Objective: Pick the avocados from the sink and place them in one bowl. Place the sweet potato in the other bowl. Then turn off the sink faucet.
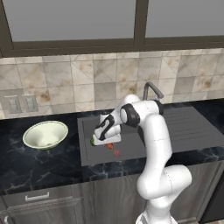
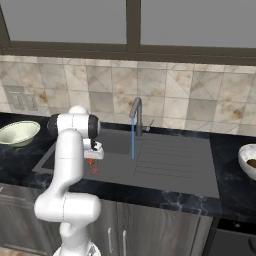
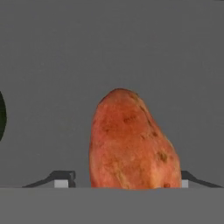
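The setting is a kitchen wall of beige tiles [image 1: 100, 74] under a dark-framed window, with a black marbled counter [image 1: 39, 162] running across grey lower cabinets [image 2: 150, 230]. Two pale wall switch plates [image 1: 19, 103] sit on the tiles at the left.

The sink [image 2: 165, 172], a dark grey basin with a ridged drainboard wing, is set into the counter. The white arm [image 1: 155, 144] reaches down into the basin and blocks much of its middle in the left base view. The sink faucet [image 2: 136, 115] stands at the back edge of the basin; a thin blue water stream [image 2: 132, 142] falls from its spout.

The other bowl [image 1: 45, 134], pale cream-green, stands on the counter left of the sink and appears empty. A second bowl [image 2: 248, 160] is cut by the right edge of the right base view; a dark object lies inside it, too small to identify.

The gripper [image 1: 105, 139] is low in the basin. In the hand view the sweet potato [image 3: 131, 142] stands between the two fingertips [image 3: 61, 178], which sit apart on either side of it; contact cannot be determined. A green avocado [image 1: 92, 141] lies just beside the gripper on the basin floor. A small red spot [image 1: 117, 153] marks the basin bottom nearby.
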